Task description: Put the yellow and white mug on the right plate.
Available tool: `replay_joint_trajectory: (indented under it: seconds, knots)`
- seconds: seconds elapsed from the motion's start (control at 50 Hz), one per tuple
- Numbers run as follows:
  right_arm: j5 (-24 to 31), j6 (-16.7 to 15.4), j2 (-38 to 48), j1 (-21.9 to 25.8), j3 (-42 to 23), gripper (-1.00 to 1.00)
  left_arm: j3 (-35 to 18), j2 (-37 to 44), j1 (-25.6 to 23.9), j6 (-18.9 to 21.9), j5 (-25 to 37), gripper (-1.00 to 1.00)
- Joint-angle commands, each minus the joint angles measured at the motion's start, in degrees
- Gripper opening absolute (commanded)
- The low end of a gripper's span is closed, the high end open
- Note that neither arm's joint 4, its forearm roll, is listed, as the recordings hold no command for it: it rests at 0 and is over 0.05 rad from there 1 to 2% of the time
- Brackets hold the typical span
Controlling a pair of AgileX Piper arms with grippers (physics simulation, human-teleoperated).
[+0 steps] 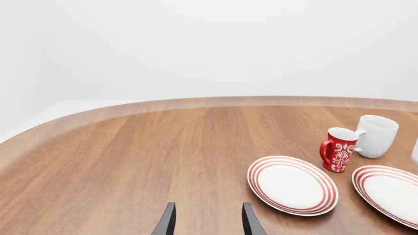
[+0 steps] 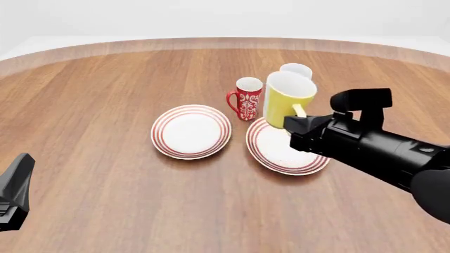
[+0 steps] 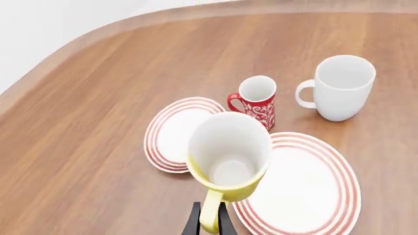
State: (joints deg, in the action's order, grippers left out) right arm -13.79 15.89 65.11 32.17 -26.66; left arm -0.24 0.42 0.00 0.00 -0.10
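Note:
The yellow and white mug [image 2: 285, 100] hangs upright from my right gripper [image 2: 299, 120], which is shut on its yellow handle. In the right wrist view the mug [image 3: 228, 156] shows its white inside, with my fingers [image 3: 193, 221] pinching the handle. It is lifted above the left part of the right plate [image 2: 277, 153], a white plate with red rings, also seen in the right wrist view [image 3: 307, 186] and the left wrist view [image 1: 392, 193]. My left gripper [image 1: 207, 220] is open and empty, low at the table's near left [image 2: 14, 195].
The twin plate [image 2: 191, 130] lies to the left of the right plate. A red patterned mug [image 2: 247, 98] stands just behind and between the plates. A taller white mug [image 2: 296, 70] stands behind the held mug. The wooden table's [image 2: 105, 200] curved far edge is beyond them.

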Motion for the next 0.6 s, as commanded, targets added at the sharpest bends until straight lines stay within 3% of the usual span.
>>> replay_joint_trajectory:
  seconds: [0.02,0.42,0.6]
  knots:
    - [0.35,-0.38,-1.54,-3.94,0.79,-1.0,0.0,0.0,0.0,0.0,0.0,1.0]
    - [-10.3,-0.67,8.28,-10.6,4.2,-1.0,0.0,0.0,0.0,0.0,0.0,1.0]
    - [-8.28,-0.98,8.3,-11.76,2.57,-1.0,0.0,0.0,0.0,0.0,0.0,1.0]
